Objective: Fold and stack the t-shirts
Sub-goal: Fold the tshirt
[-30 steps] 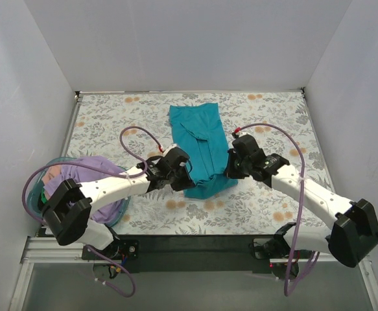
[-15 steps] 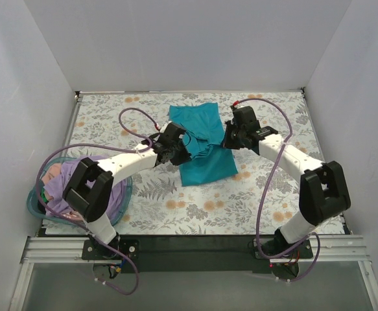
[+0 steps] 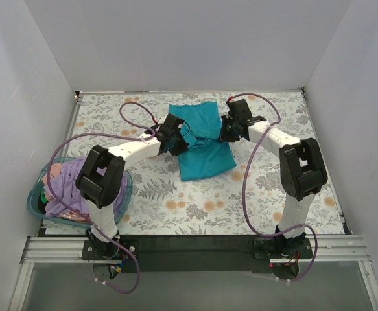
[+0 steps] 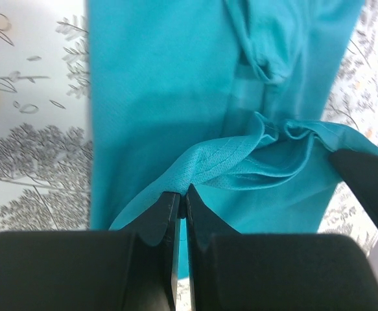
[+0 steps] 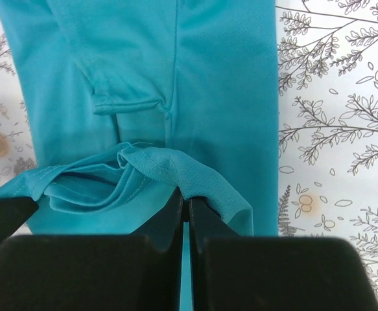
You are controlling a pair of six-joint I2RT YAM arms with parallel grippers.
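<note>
A teal-blue t-shirt [image 3: 201,139] lies folded in the middle of the flowered table [image 3: 273,194]. My left gripper [image 3: 176,138] is shut on the hem at its left edge, seen in the left wrist view [image 4: 183,193]. My right gripper [image 3: 227,131] is shut on the hem at its right edge, seen in the right wrist view [image 5: 185,199]. Both hold the near end lifted and doubled back over the far half [image 4: 176,78]. A lavender purple shirt [image 3: 78,181] and a bit of a pinkish one [image 3: 54,171] lie in the basket at the left.
A translucent blue plastic basket [image 3: 127,189] stands at the table's near left corner. White walls close the table on three sides. The black rail with the arm bases [image 3: 195,249] runs along the near edge.
Both grippers have carried the shirt's near end away from the arm bases towards the far wall. The shirt now looks shorter, with its near half folded over.
</note>
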